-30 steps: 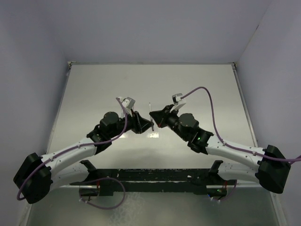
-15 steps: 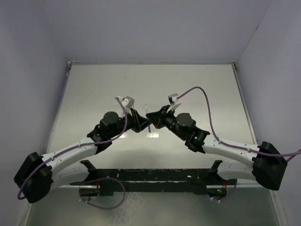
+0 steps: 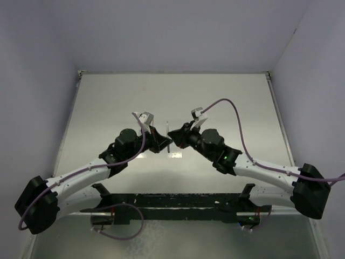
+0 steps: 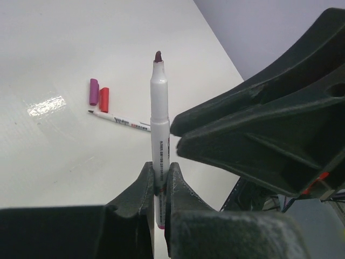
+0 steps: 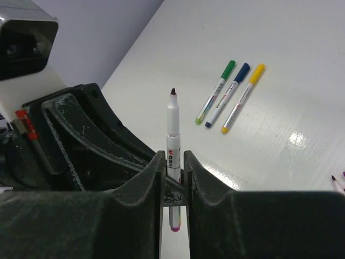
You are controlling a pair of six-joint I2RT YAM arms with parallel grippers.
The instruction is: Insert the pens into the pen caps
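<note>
Handover judged: left gripper (image 4: 160, 172) clenched purple pen (image 4: 159, 108); right gripper (image 5: 173, 159) flanked it, grip indeterminate. Next would need tip aligned to purple cap (image 4: 94, 91), 10 o'clock.

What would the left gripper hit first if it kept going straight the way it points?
Most likely the right gripper: seen from above, it faces the left gripper tip to tip across the pen. Their heights are unclear.

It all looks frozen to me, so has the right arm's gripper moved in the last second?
Yes. Judged against the table's far right corner, the right gripper has slid a little left, toward the left gripper and the pen between them.
</note>
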